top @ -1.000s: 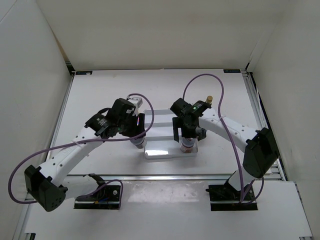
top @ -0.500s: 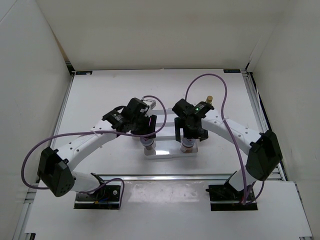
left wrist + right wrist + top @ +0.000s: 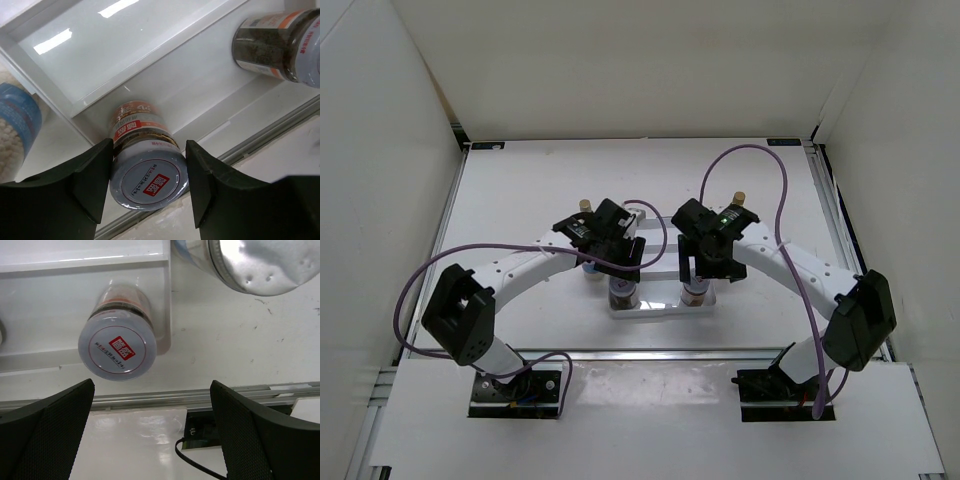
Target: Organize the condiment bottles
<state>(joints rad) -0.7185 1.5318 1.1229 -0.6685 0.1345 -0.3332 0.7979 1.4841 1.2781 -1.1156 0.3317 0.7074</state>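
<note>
Since a second before, the left arm had swung rightward, bringing a dark jar (image 3: 148,182) to the tray's (image 3: 150,55) near left corner. Its round silvery lid bore a red square of white characters, unreadable. The left gripper (image 3: 148,167) clasped that lid. The right gripper (image 3: 151,390) gaped wide, empty, above the twin jar (image 3: 117,351) in the near right corner.

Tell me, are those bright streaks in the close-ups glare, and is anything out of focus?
Left wrist view: yes, lamp glare streaks the white tray; the dark jar in the left claw is sharp. Right wrist view: the silver bottle top in the corner is blurred and shiny, the other jar's lid crisp. Top external view: even light, soft shadows, glare on the tray's near edge.
</note>
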